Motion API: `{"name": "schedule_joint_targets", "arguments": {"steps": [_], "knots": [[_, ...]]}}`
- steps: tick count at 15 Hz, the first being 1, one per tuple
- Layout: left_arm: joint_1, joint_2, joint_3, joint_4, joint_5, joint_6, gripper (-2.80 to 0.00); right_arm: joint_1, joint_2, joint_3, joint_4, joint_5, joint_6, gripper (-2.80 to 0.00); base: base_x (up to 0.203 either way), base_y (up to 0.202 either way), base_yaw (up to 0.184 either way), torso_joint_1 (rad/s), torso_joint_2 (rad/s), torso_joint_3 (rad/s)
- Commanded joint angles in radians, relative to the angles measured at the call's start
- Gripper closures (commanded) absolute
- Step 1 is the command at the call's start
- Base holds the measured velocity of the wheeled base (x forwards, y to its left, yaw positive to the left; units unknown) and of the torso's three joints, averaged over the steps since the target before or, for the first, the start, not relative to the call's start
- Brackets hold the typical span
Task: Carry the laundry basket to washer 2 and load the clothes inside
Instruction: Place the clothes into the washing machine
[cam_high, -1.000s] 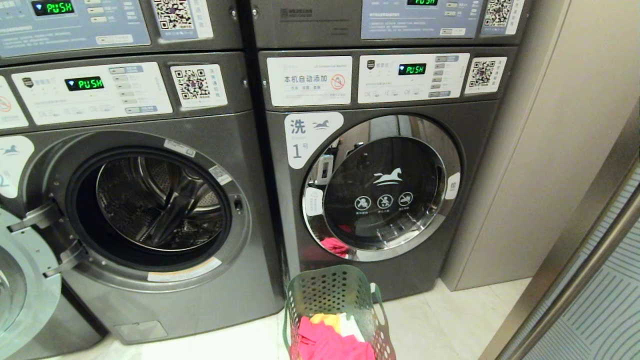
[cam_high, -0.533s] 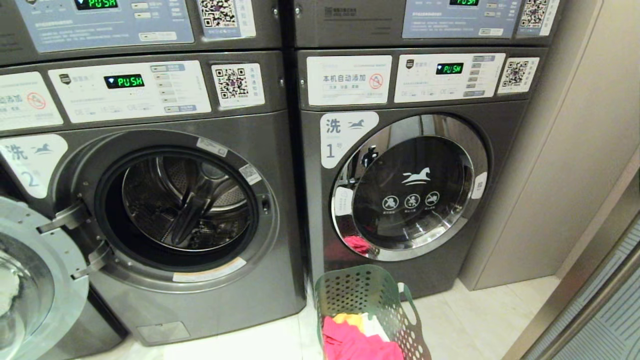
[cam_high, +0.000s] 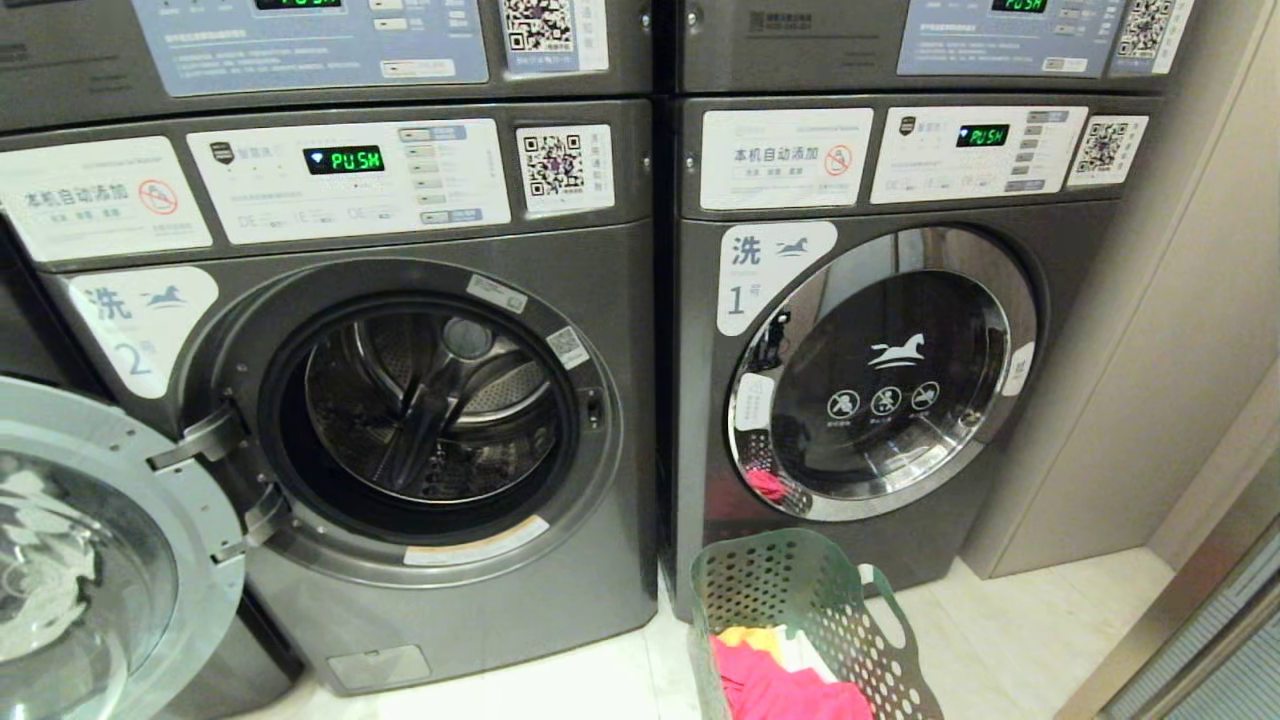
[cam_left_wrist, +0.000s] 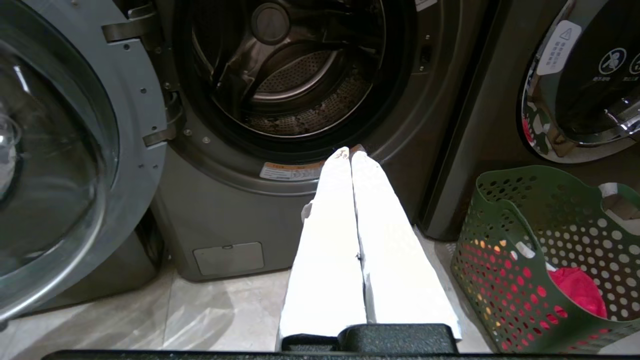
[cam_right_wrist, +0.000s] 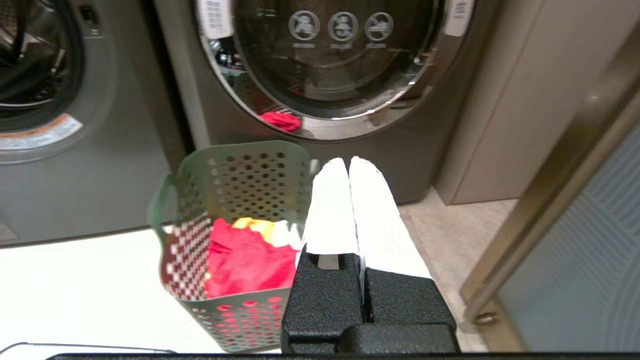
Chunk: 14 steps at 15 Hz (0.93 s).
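The green laundry basket (cam_high: 800, 610) stands on the floor before the washer labelled 1, with pink-red, yellow and white clothes (cam_high: 780, 680) inside. Washer 2 (cam_high: 400, 420) is on the left with its round door (cam_high: 90, 560) swung open and its drum bare. In the left wrist view my left gripper (cam_left_wrist: 350, 151) is shut and holds nothing, level with washer 2's lower door rim (cam_left_wrist: 280, 172), and the basket (cam_left_wrist: 540, 260) sits beside it. In the right wrist view my right gripper (cam_right_wrist: 348, 161) is shut and holds nothing, just beside the basket (cam_right_wrist: 235, 240) and clothes (cam_right_wrist: 245, 260).
Washer 1 (cam_high: 880, 380) on the right has its chrome-ringed door closed. Stacked machines sit above both. A beige cabinet wall (cam_high: 1150, 350) and a metal-framed glass panel (cam_high: 1200, 640) close in the right side. Pale tiled floor (cam_high: 560, 690) lies before the washers.
The whole head view has shifted right: the camera has turned left, bringing washer 2 and its label fully into view. The basket and washers themselves have not moved.
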Motion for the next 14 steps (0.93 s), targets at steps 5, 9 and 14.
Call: {"name": "schedule_joint_targets", "arguments": {"steps": [5, 9, 14], "knots": [[0.0, 0.002, 0.008, -0.001, 0.0, 0.0, 0.0, 0.0, 0.002, 0.008, 0.0, 0.001, -0.001, 0.0, 0.0, 0.196, 0.0, 0.002, 0.0, 0.005], [0.0, 0.002, 0.008, -0.001, 0.0, 0.0, 0.0, 0.0, 0.001, 0.008, 0.0, 0.001, -0.002, 0.0, 0.0, 0.195, -0.001, 0.002, 0.0, 0.003], [0.0, 0.002, 0.008, 0.001, 0.0, -0.003, 0.0, 0.0, 0.002, 0.008, 0.0, 0.0, -0.006, 0.0, 0.0, 0.182, -0.003, 0.002, 0.0, 0.003]]}}
